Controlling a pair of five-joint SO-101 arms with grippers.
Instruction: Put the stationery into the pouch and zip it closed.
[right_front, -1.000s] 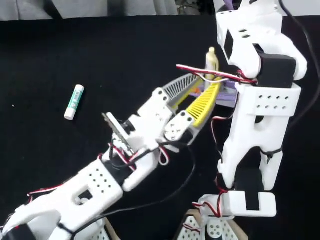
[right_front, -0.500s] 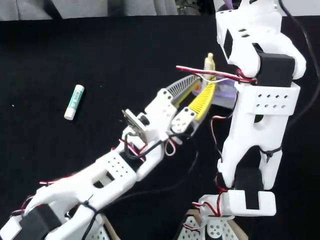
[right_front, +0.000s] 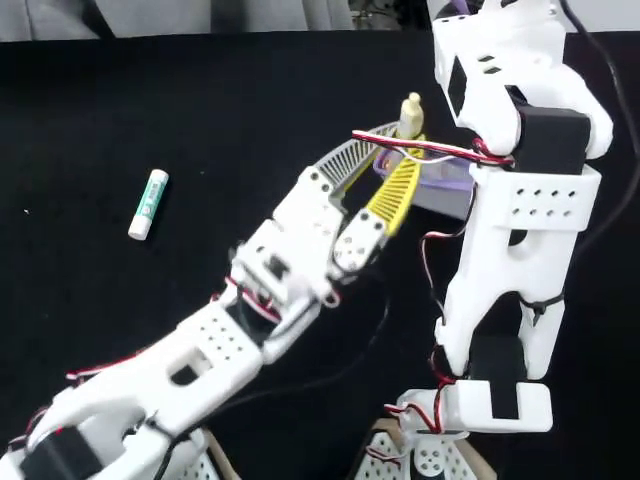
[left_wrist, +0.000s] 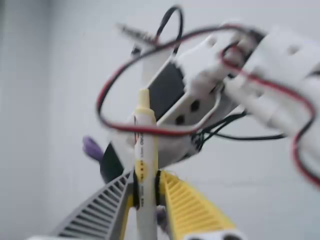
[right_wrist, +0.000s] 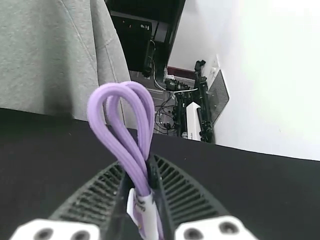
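A yellow-and-white pen (right_front: 410, 112) stands upright in my left gripper (right_front: 398, 138), which is shut on it just above the lilac pouch (right_front: 445, 180). In the left wrist view the pen (left_wrist: 144, 150) sits pinched between the grey and yellow fingers of that gripper (left_wrist: 146, 187), with the other arm close behind. My right gripper (right_wrist: 140, 185) is shut on the pouch's purple loop (right_wrist: 125, 125) and holds it up. The right arm (right_front: 520, 160) hides most of the pouch. A green-and-white glue stick (right_front: 148, 204) lies on the black table at the left.
The right arm's tall white body and its red and white wires (right_front: 430, 150) stand right beside the left gripper. A black cable (right_front: 340, 375) loops over the table near the arm bases. Black table (right_front: 200, 110) stretches out to the left and back.
My left arm has shifted the pen a little to the left and back, and its wrist has rolled. The right arm and the glue stick have stayed put.
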